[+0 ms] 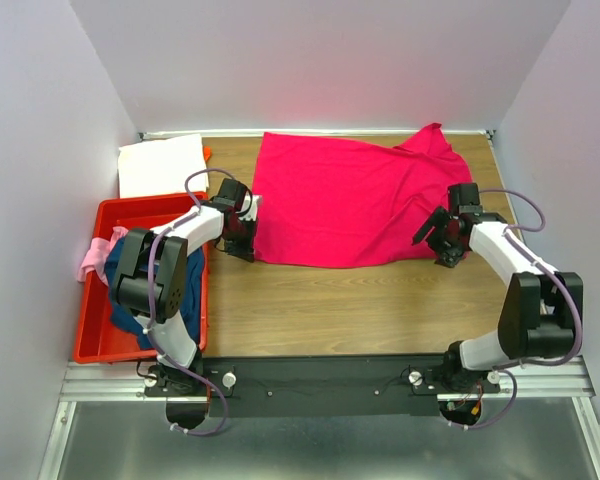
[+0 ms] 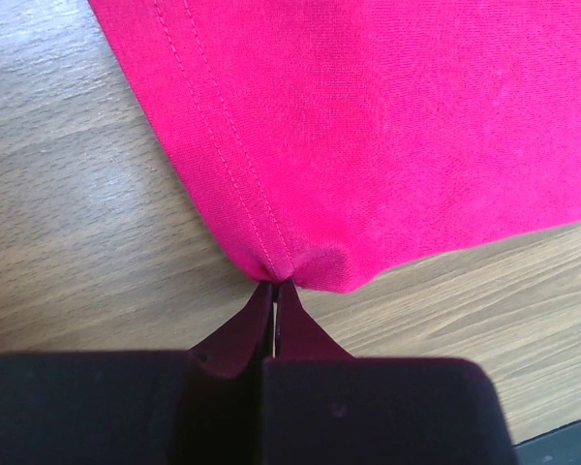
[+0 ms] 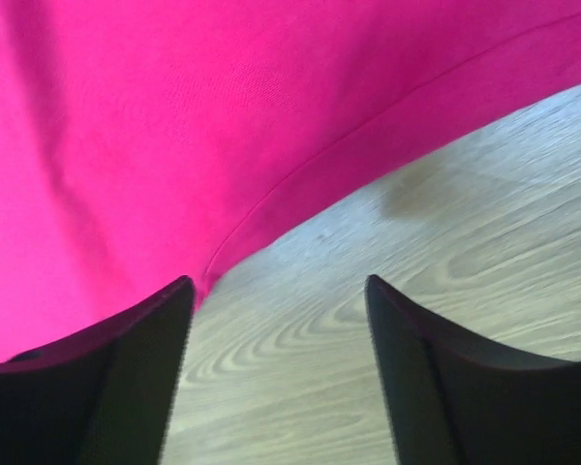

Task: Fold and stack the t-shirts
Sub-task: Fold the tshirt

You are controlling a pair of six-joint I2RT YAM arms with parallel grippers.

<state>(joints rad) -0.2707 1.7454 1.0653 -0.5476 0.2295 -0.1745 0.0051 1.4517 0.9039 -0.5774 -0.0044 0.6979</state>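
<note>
The left gripper [image 2: 274, 283] has its fingertips pressed together on the hemmed near-left corner of the magenta t-shirt [image 2: 368, 126], with the cloth bunched at the pinch. The right gripper [image 3: 276, 286] stands wide and holds nothing: one finger [image 3: 145, 368] is at the shirt's near-right edge, the other over bare table [image 3: 465, 242]. The shirt lies spread across the far half of the wood. Left of it, the red bin [image 1: 92, 342] holds a navy t-shirt [image 1: 113, 265], partly hidden by the left arm. A pale pink t-shirt [image 1: 92, 258] hangs over the bin's rim, and a white t-shirt [image 1: 160, 165] lies flat at the far-left corner.
</note>
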